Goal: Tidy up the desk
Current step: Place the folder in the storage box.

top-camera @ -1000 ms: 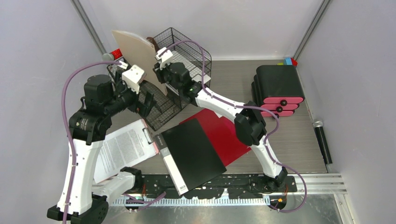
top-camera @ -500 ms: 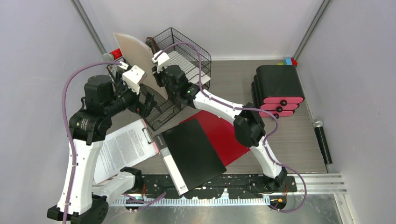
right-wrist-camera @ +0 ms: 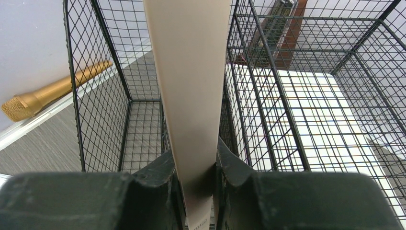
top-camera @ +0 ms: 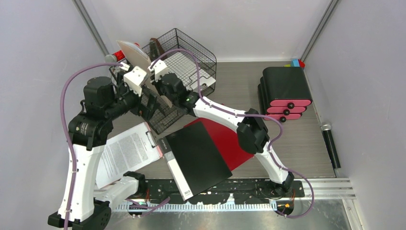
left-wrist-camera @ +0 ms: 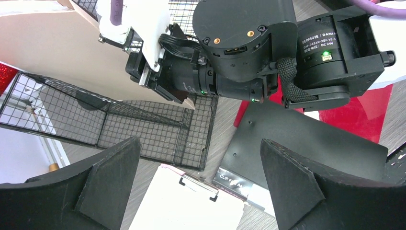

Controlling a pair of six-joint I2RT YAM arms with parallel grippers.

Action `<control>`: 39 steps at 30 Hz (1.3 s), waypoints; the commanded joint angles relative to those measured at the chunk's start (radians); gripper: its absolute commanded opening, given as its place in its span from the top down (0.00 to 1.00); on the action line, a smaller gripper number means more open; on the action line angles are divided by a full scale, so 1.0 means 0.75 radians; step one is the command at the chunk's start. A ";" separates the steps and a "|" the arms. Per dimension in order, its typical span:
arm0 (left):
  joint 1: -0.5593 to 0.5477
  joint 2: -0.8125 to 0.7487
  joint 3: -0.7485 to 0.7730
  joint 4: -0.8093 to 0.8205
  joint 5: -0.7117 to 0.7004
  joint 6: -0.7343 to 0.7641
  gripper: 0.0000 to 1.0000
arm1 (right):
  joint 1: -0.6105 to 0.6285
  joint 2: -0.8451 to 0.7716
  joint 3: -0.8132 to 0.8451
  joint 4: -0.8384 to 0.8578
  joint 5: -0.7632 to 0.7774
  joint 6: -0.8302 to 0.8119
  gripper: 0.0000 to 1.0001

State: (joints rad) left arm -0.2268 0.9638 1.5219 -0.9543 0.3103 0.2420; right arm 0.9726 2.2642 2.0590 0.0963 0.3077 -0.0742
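- Looking down from the top camera, you see the desk [top-camera: 239, 86] as the grey wood-grain top running between the pale walls, with the metal rail along its near edge.
- Your right gripper [right-wrist-camera: 198, 189] is clamped on a thin beige board [right-wrist-camera: 189, 72]. The board's edge sits squeezed between the two black pads, and it rises away from them edge-on.
- From above, that board [top-camera: 134, 53] leans over the near left part of the black wire-mesh rack [top-camera: 191, 52], which stands at the back left of the desk. You cannot tell whether its lower end is inside the rack or just in front of it.
- Your left gripper [left-wrist-camera: 200, 143] has its fingers spread wide with nothing between them. It hangs just beside the right wrist, above the rack's near edge.
- Below the left fingers lies a clipboard [left-wrist-camera: 189, 206] with a printed sheet, flat on the desk near the left front.
- A black binder [top-camera: 198, 155] lies beside the clipboard, partly on top of a red folder [top-camera: 234, 139].
- A black drawer unit [top-camera: 285, 91] with pink fronts stands at the right rear.
- A black microphone [top-camera: 330, 143] lies along the right wall.
- A gold microphone [right-wrist-camera: 52, 93] lies against the wall beyond the rack.
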 commanded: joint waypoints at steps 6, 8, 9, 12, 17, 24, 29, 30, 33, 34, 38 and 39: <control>0.008 -0.016 0.042 0.012 0.001 -0.006 0.00 | 0.002 0.075 0.070 0.172 0.024 0.026 1.00; 0.008 -0.015 0.046 0.011 0.002 -0.005 0.00 | -0.001 0.091 0.103 0.199 0.028 0.031 1.00; 0.008 -0.011 0.047 0.011 0.000 -0.005 0.00 | -0.003 0.095 0.113 0.207 0.031 0.035 1.00; 0.008 -0.009 0.047 0.009 0.001 -0.004 0.00 | -0.011 0.119 0.163 0.215 0.033 0.071 1.00; 0.007 -0.001 0.045 0.011 0.004 -0.005 0.00 | -0.017 0.133 0.196 0.216 0.028 0.092 1.00; 0.008 -0.002 0.030 0.024 0.006 -0.008 0.00 | -0.025 0.118 0.194 0.244 0.076 0.097 1.00; 0.008 -0.005 0.021 0.029 0.009 -0.011 0.00 | -0.025 0.114 0.204 0.268 0.102 0.095 1.00; 0.008 -0.005 0.020 0.029 0.008 -0.010 0.00 | -0.025 0.114 0.210 0.269 0.101 0.095 1.00; 0.008 -0.003 0.020 0.033 0.009 -0.014 0.00 | -0.023 0.126 0.215 0.286 0.097 0.095 1.00; 0.008 -0.002 0.018 0.033 0.009 -0.014 0.00 | -0.023 0.129 0.219 0.293 0.098 0.096 1.00; 0.008 0.002 0.018 0.033 0.011 -0.014 0.00 | -0.023 0.149 0.260 0.324 0.086 0.084 1.00; 0.008 0.004 0.018 0.032 0.008 -0.014 0.00 | -0.023 0.154 0.281 0.337 0.084 0.075 1.00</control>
State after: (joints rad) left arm -0.2268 0.9649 1.5219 -0.9546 0.3103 0.2417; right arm 0.9611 2.3692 2.1731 0.1761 0.3775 -0.0216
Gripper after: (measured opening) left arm 0.996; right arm 0.256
